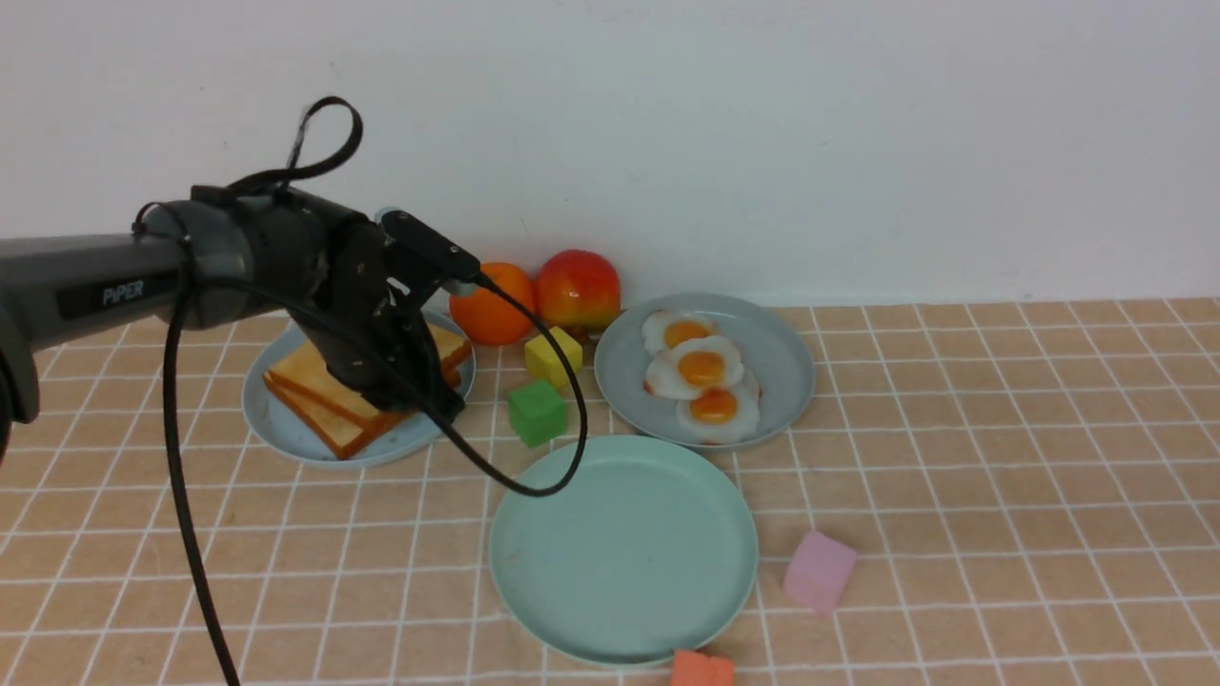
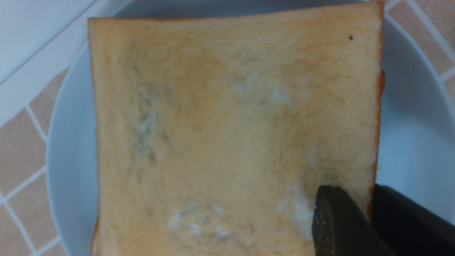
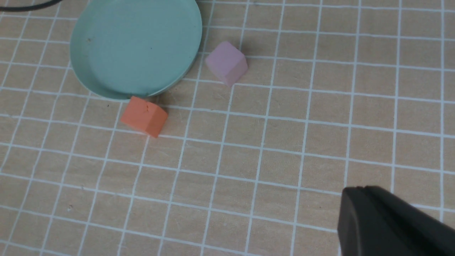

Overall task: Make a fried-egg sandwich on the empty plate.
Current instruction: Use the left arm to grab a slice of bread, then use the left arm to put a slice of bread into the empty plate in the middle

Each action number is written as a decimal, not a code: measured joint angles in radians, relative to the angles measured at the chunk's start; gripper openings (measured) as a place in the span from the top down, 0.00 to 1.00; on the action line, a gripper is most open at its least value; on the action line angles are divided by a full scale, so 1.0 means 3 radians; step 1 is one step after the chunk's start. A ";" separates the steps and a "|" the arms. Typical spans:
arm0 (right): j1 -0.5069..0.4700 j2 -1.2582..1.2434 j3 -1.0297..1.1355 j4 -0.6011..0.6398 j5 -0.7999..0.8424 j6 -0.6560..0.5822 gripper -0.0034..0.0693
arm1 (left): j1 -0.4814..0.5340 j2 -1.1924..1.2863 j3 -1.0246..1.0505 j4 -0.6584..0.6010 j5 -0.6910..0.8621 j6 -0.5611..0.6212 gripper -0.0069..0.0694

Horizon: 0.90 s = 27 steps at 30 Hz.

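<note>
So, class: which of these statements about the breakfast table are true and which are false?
1. The mint-green plate holds nothing. True.
2. Two fried eggs lie on the grey-blue plate. False: there are three.
3. The left gripper is at the toast. True.
4. The pink cube sits on the mint-green plate. False: it lies on the tablecloth beside the plate.
5. An orange cube lies by the mint-green plate's rim. True.
</note>
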 joint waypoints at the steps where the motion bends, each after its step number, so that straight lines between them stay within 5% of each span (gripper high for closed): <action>1: 0.0000 0.0000 0.0000 0.0000 0.0000 0.0000 0.94 | 0.0000 -0.0035 0.0000 -0.0030 0.0037 0.0000 0.78; 7: 0.0000 0.0000 0.0000 -0.0003 0.0004 0.0000 0.93 | -0.0173 -0.0718 0.0079 -0.0365 0.0460 0.0037 0.78; 18: 0.0000 0.0000 0.0000 -0.0003 0.0006 0.0000 0.92 | -0.1475 -0.1116 0.0825 -0.0471 0.0258 0.0094 0.78; 27: 0.0000 0.0000 0.0000 0.0000 0.0010 0.0000 0.91 | -0.1606 -0.0723 0.0843 -0.0283 -0.0030 0.0094 0.78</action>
